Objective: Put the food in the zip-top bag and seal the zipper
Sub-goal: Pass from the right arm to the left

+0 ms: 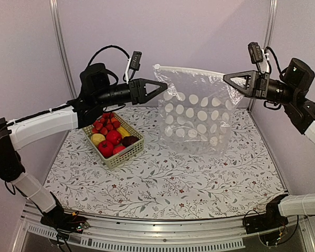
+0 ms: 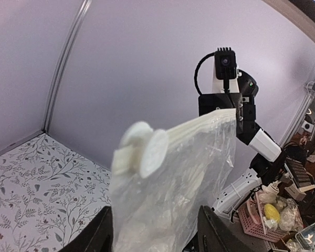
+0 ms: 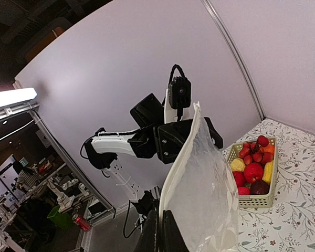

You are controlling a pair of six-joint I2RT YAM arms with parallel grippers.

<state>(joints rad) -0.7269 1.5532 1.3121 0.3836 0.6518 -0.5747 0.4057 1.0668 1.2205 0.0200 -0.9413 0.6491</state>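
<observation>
The clear zip-top bag [image 1: 194, 113] hangs upright over the back of the table, its lower edge clear of the cloth. Its whitish zipper [image 1: 191, 70] runs along the top. My right gripper [image 1: 227, 79] is shut on the zipper's right end; in the right wrist view the gripper [image 3: 160, 220] pinches the strip [image 3: 181, 157]. My left gripper [image 1: 163, 86] stands open at the bag's upper left corner. The bag [image 2: 168, 194] passes between its spread fingers [image 2: 102, 226] without being clamped. The food [image 1: 111, 136], red, maroon and yellow fruits, lies in the basket, also visible as the food [image 3: 253, 170] in the right wrist view.
The pale green perforated basket [image 1: 127, 155] sits on the left middle of the floral tablecloth [image 1: 173, 184], under my left arm. Purple walls and metal posts [image 1: 60, 47] close in the back and sides.
</observation>
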